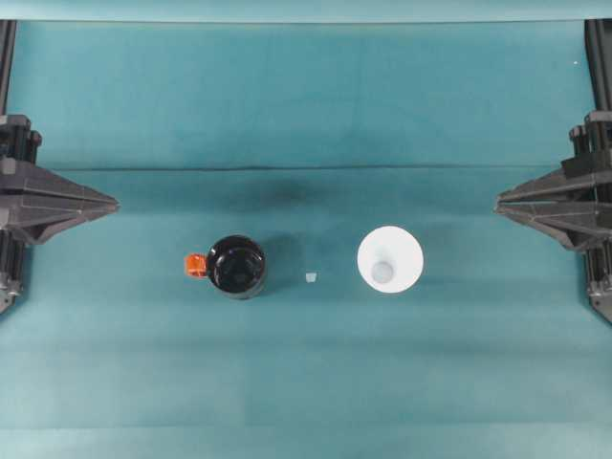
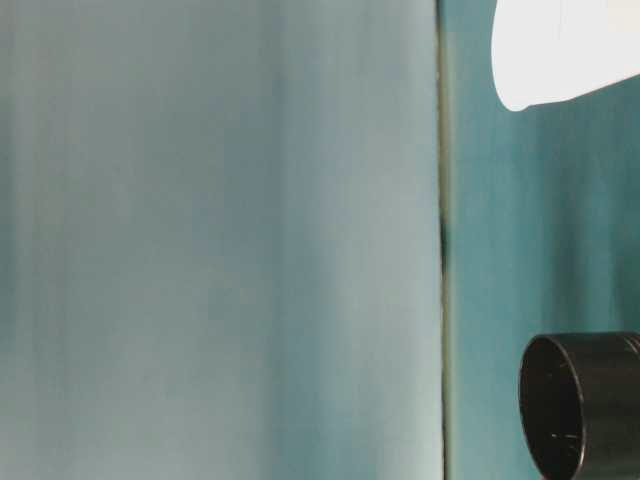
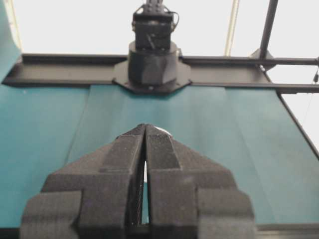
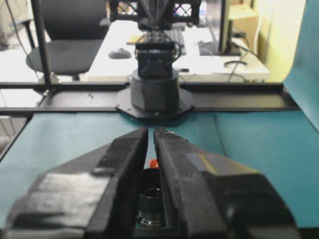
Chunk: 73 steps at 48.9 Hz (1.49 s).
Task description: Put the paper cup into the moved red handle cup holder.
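Observation:
The paper cup (image 1: pixel 390 259) stands upright, mouth up, right of the table's middle; it also shows in the table-level view (image 2: pixel 560 50). The red handle cup holder (image 1: pixel 236 266), glossy black, stands upright left of the middle with its red handle (image 1: pixel 195 265) pointing left, its open mouth showing at table level (image 2: pixel 580 400). My left gripper (image 1: pixel 113 204) is shut and empty at the left edge, well apart from the holder. My right gripper (image 1: pixel 499 203) is slightly open and empty at the right edge, apart from the cup. Below the right gripper (image 4: pixel 151 130) the holder (image 4: pixel 150 199) peeks through.
A tiny white scrap (image 1: pixel 311 276) lies on the teal cloth (image 1: pixel 306 363) between holder and cup. Each wrist view shows the opposite arm's black base (image 3: pixel 152 64) (image 4: pixel 154 89) at the table's far edge. Black frame rails run along both sides.

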Available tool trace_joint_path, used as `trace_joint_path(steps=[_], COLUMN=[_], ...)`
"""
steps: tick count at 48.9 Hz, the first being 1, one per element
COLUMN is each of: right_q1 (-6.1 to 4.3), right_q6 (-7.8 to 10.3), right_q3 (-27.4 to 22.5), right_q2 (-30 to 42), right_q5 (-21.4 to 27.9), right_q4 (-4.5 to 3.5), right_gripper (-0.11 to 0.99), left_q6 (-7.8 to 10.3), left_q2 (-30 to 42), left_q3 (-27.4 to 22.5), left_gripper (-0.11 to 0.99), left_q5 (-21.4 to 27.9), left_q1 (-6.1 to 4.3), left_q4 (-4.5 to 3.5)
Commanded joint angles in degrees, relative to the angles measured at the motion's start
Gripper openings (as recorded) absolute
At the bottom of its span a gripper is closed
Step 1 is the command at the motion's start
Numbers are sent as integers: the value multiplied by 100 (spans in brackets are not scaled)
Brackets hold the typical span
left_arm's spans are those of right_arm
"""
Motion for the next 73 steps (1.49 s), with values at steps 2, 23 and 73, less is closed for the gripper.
trace_joint_path(steps=[2,23,73], right_q1=[0,-26,-79], right_q6=[-18,79,176], right_q3=[-35,-79,-79], right_q2=[26,-431,-439], right_q5=[9,1626,1775], right_q4=[35,141,141], right_gripper=[0,-10,-10], left_q6=[-158,-466,-1072], left_q2=[220,677,2522], left_q3=[-185,-562,-1134], left_gripper=[3,3,3], left_q5=[325,2048,3129], left_q1=[-44,-158,-70], left_q4=[44,44,62])
